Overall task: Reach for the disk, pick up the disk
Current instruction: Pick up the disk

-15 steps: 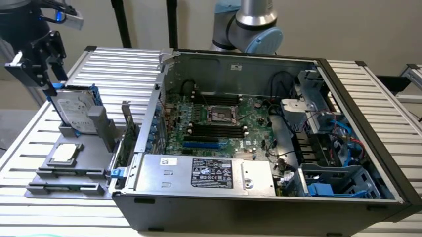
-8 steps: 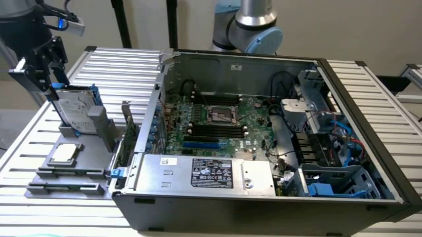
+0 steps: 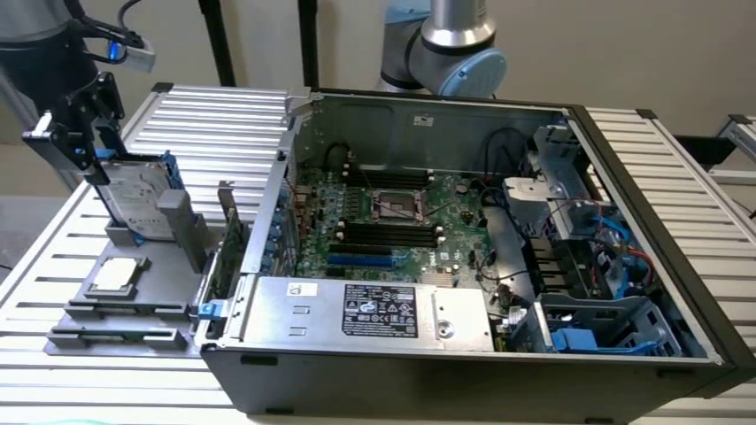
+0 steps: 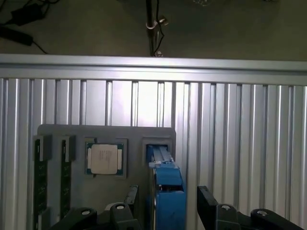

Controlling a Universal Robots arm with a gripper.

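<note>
A slatted aluminium desk (image 3: 697,177) carries everything. An open computer case (image 3: 473,363) lies on its side on the desk, just beside a grey holder tray (image 3: 177,283), on the exterior view's right of that tray; the motherboard faces up inside it.

The disk (image 3: 136,199) stands upright in a slot at the far end of the tray, with its white label showing and its blue frame running along its edges.

The tool (image 4: 168,194) hangs over that end of the tray, lowered around the top of the disk. Its two black fingers (image 4: 207,201) straddle the blue frame, one on each side. In the wrist view a gap shows between each finger and the frame, so the tool is spread and grips nothing.

A small square processor chip (image 3: 115,274) lies flat in a recess of the tray, next to the disk's slot.
</note>
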